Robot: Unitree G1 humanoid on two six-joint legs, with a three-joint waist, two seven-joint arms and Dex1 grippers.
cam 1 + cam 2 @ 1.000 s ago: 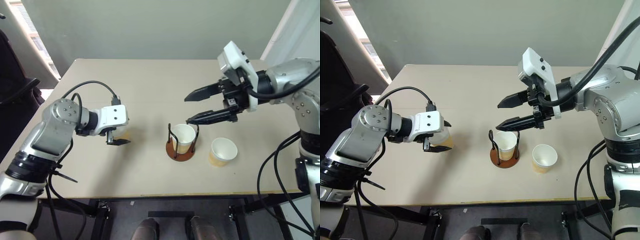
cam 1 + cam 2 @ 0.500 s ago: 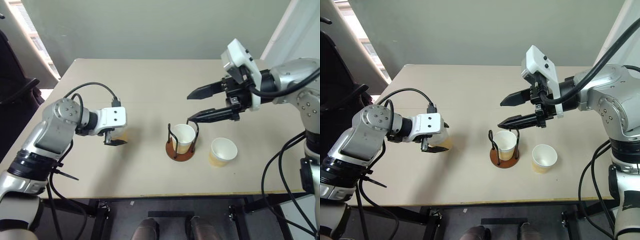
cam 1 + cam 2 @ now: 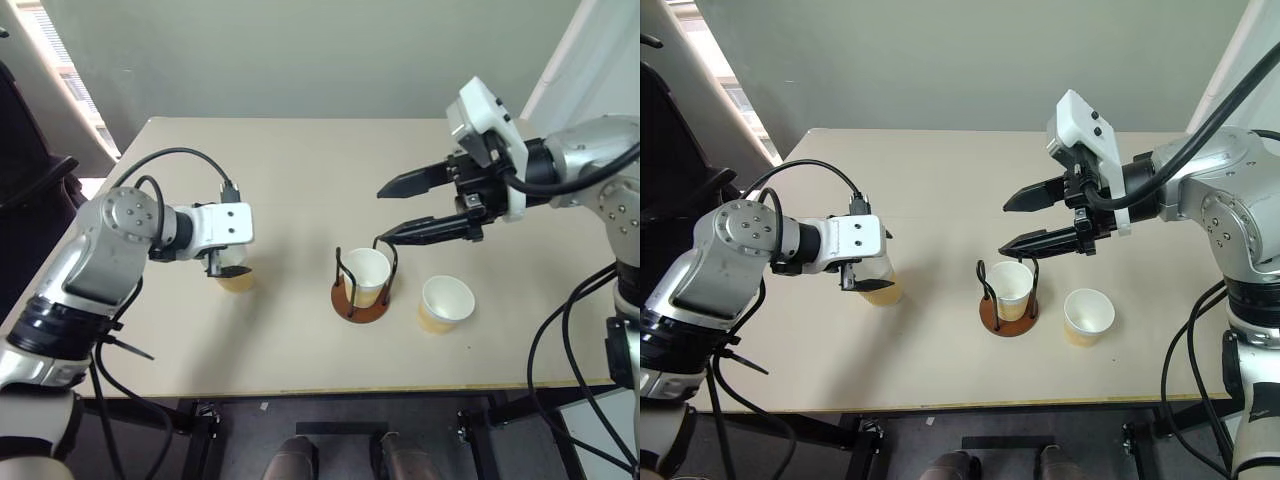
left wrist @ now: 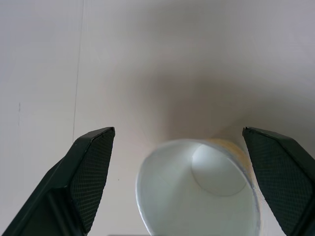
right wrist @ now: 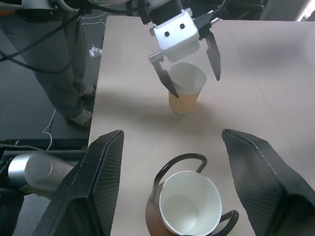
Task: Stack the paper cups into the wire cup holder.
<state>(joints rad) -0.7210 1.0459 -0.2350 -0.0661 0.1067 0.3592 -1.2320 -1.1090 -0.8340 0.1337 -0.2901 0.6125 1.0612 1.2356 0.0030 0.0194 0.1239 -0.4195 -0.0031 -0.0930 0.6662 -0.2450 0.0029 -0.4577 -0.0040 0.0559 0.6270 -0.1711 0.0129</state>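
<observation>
- The left gripper (image 3: 229, 268), wide apart, sits around a paper cup (image 3: 237, 277) on the surface (image 3: 300, 170), left of middle.
- The right gripper (image 3: 385, 214) hangs wide apart above the wire cup holder (image 3: 362, 300), middle.

place: probably a lab or test room | evidence: bare beige table (image 3: 300, 180) on a black metal frame, plain grey-green wall (image 3: 300, 50), loose cables on the floor (image 5: 93, 49)

cup in holder (image 5: 189, 209), left hand (image 5: 194, 69) open
</observation>
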